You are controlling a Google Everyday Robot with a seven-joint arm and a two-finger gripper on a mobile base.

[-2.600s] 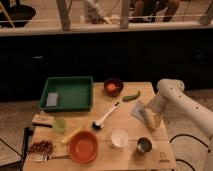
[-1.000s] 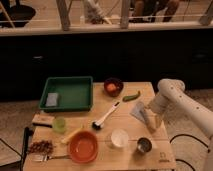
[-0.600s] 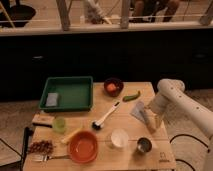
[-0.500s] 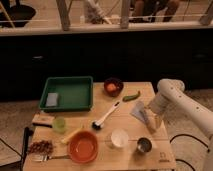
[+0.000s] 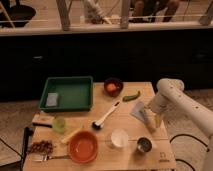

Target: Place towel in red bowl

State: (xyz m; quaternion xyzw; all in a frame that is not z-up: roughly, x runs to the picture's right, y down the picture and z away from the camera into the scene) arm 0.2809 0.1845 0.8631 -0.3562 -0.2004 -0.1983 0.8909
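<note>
A wooden table point(image 5: 127, 155) stands before a dark counter with railing beyond. At the table's right side, the pincer point(image 5: 150, 119) sits low over the towel point(image 5: 138, 110), a pale patch lying flat; the pincer is open. The red bowl point(image 5: 83, 146) sits well apart at the near left. A green tray point(image 5: 67, 93) lies far left. The arm partly hides the towel, and it possibly touches it.

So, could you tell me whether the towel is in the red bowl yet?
No: the red bowl looks empty; the towel lies on the table by the gripper.
</note>
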